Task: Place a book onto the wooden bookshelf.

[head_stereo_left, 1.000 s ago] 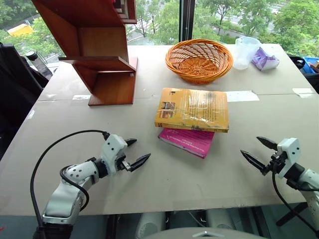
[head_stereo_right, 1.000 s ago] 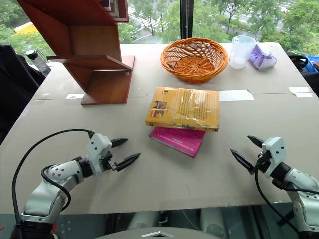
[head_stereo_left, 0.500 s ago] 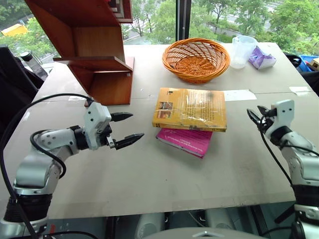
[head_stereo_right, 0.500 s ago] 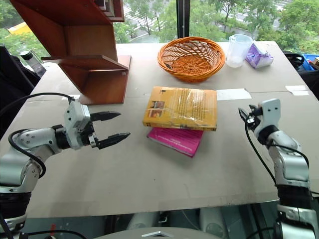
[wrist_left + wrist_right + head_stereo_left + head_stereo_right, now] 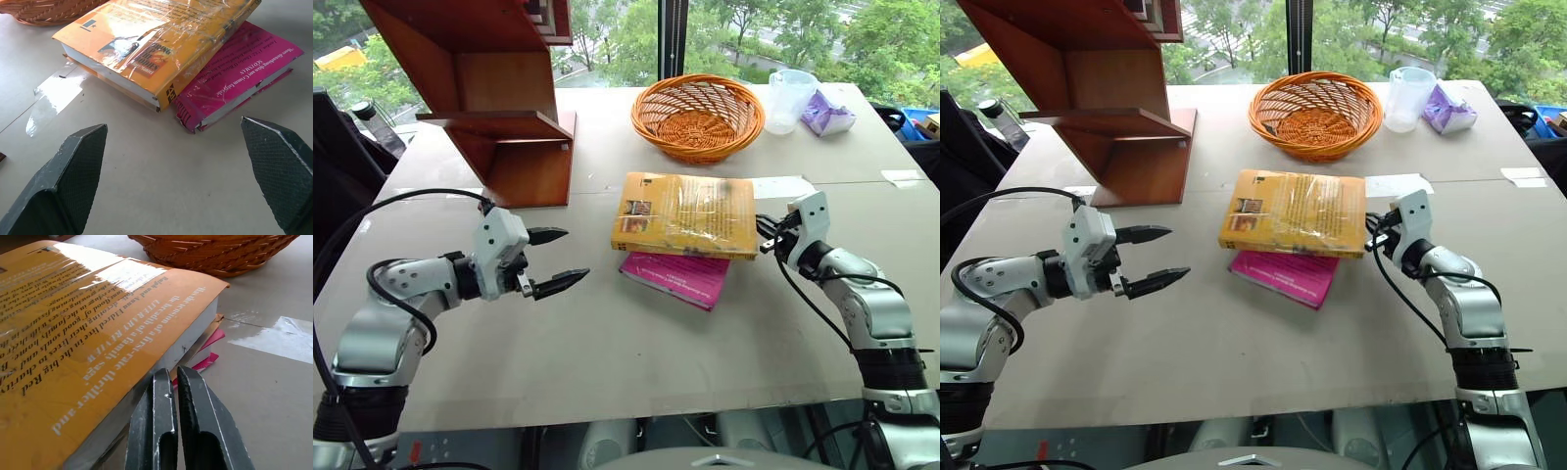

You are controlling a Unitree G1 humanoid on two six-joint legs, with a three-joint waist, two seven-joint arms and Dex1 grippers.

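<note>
The wooden bookshelf (image 5: 504,108) stands at the far left corner of the counter (image 5: 607,343), its shelves slanted, with a book-like item in the upper part. In front of it, nearer the front edge, the left claw (image 5: 556,260) hangs above the counter with its jaws spread wide and nothing between them, pointing toward the books but well apart from them. The book (image 5: 687,213) lies flat near the middle of the counter, resting partly on a magenta book (image 5: 677,277) that sticks out toward the front edge. Behind them, toward the far edge, sits a wicker basket (image 5: 698,116). The right claw (image 5: 175,382) is pinched shut on nothing, its tips pressed up against the book's right-hand page edge, low by the counter.

The risk I see: a shut claw can only push. If it drives on, the book could slide over the glossy magenta cover and skew away from the left claw, or drag the magenta book along. If the tips wedge between the two books, the lift could bring up the wrong one. The left claw's wide jaws may also catch both books at once.

A second ago the right claw stood open near the counter's front right corner; it has since shut and swung in to the book. The left claw has risen, jaws unchanged. The books have not moved.
</note>
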